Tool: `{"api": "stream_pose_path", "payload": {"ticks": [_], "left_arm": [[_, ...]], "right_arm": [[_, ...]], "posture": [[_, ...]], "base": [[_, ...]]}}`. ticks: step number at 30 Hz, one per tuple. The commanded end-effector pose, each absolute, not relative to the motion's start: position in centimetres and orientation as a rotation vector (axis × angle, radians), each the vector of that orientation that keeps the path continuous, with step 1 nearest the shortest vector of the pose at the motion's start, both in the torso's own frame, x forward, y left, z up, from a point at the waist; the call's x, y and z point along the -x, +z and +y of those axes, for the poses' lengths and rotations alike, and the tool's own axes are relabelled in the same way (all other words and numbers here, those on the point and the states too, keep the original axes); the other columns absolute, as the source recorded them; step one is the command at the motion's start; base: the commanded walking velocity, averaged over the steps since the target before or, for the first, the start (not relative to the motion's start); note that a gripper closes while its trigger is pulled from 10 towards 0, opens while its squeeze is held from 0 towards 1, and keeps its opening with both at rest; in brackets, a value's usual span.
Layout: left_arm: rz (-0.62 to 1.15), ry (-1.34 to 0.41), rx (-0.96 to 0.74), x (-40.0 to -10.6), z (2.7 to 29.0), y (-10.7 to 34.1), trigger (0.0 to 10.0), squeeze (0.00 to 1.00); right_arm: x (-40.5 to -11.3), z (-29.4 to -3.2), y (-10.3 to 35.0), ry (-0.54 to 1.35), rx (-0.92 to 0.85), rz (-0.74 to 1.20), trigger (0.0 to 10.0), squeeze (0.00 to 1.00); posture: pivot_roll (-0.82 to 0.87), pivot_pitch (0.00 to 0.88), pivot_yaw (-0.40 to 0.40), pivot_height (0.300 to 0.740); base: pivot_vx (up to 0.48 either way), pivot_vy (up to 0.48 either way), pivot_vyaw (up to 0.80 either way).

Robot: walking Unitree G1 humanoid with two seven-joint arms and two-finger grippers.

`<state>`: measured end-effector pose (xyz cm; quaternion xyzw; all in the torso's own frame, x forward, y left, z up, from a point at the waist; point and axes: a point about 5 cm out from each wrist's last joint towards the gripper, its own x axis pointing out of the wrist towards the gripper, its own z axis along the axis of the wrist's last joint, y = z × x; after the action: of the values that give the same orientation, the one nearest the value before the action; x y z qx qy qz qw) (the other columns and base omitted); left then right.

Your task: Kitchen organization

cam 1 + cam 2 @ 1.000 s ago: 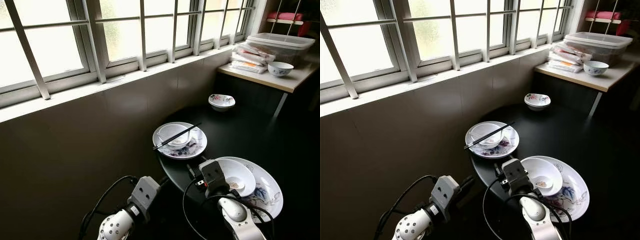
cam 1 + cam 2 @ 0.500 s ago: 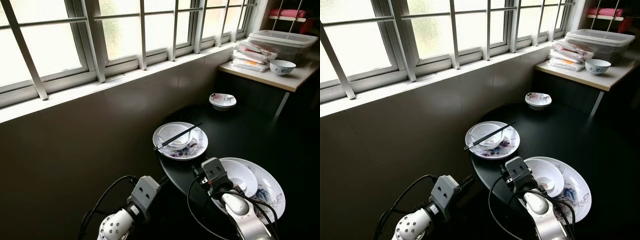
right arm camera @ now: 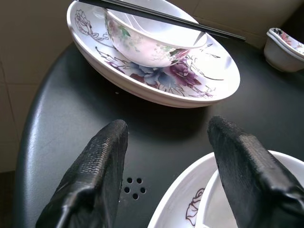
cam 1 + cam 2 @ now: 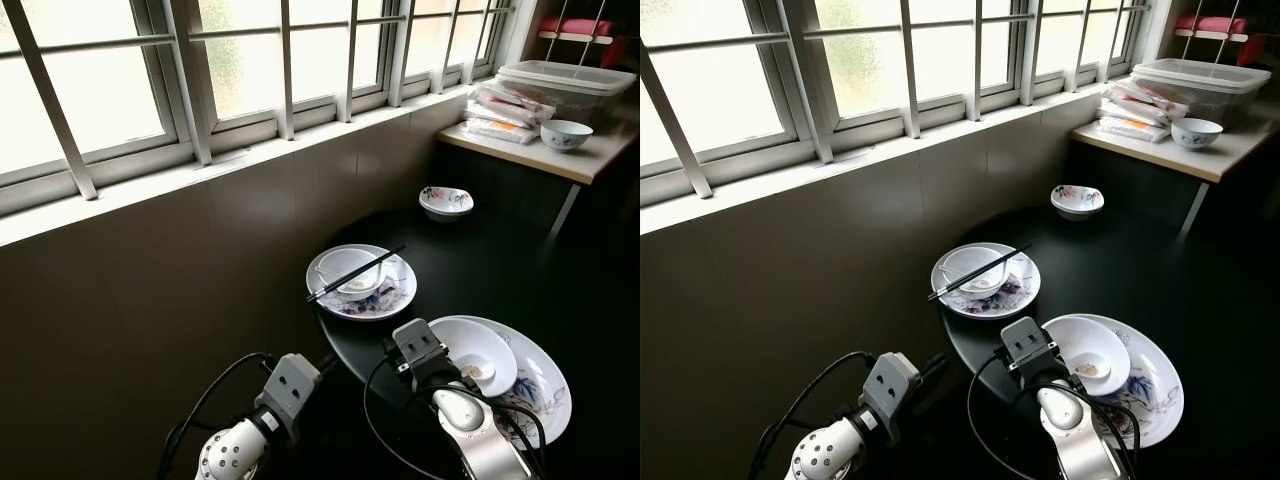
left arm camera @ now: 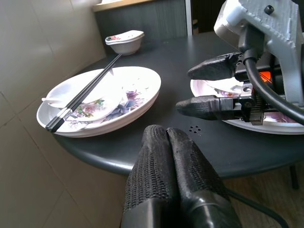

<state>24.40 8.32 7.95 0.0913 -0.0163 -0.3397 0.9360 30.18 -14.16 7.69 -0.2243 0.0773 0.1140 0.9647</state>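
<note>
On black table (image 4: 480,270): floral plate (image 4: 395,295), bowl (image 4: 350,268), chopsticks (image 4: 355,272).

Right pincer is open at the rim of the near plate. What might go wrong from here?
1. The right pincer straddles only the edge of the near plate; lifting there may tip the bowl resting in it.
2. The chopsticks lie loose across the other plate's bowl and may roll off if bumped.
3. Both plates sit near the round table's edge.

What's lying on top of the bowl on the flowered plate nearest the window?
Black chopsticks lie across the bowl, which sits on the flowered plate. The bowl's bottom is hidden by its rim.
</note>
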Motion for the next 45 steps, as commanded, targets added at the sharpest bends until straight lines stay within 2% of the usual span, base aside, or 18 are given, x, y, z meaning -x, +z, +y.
{"api": "stream_pose_path", "payload": {"ticks": [1, 14, 23, 30, 43, 44, 45], "left_arm": [[-0.035, -0.691, -0.194, -24.6, 8.3, 8.0, 10.0, 0.0], [-0.031, -0.694, -0.192, -24.5, 8.2, 7.7, 10.0, 0.0], [-0.028, -0.698, -0.19, -24.6, 8.0, 7.6, 10.0, 0.0], [-0.028, -0.697, -0.191, -24.7, 8.0, 7.6, 10.0, 0.0], [-0.027, -0.697, -0.191, -24.8, 7.9, 7.4, 10.0, 0.0], [-0.026, -0.7, -0.192, -24.8, 7.9, 7.3, 10.0, 0.0], [-0.026, -0.7, -0.193, -24.9, 7.8, 7.3, 10.0, 0.0]], "right_arm": [[-30.2, -14.0, 8.1, 0.215, 0.476, 0.143, 10.0, 0.0], [-29.2, -14.5, 8.7, 0.07, 0.588, 0.173, 10.0, 0.0], [-27.9, -13.5, 7.9, 0.085, 0.561, 0.221, 10.0, 0.0], [-28.1, -13.9, 8.9, 0.046, 0.637, 0.195, 10.0, 0.0], [-27.9, -14.3, 8.9, 0.016, 0.666, 0.219, 10.0, 0.0], [-28.0, -14.3, 9.1, 0.009, 0.666, 0.208, 4.1, 0.0], [-28.0, -14.4, 9.2, 0.006, 0.665, 0.202, 2.6, 0.0]], "posture": [[0.03, 0.0, -0.026, 0.74], [0.03, 0.0, -0.03, 0.74], [0.02, 0.0, -0.028, 0.74], [0.01, 0.0, -0.03, 0.74], [0.01, 0.0, -0.033, 0.74], [0.01, 0.0, -0.033, 0.74], [0.01, 0.0, -0.033, 0.74]], "base": [[0.0, 0.0, 0.0], [0.0, 0.0, 0.0], [0.0, 0.0, 0.0], [0.0, 0.0, 0.0], [0.0, 0.0, 0.0], [0.0, 0.0, 0.0], [0.0, 0.0, 0.0]]}}
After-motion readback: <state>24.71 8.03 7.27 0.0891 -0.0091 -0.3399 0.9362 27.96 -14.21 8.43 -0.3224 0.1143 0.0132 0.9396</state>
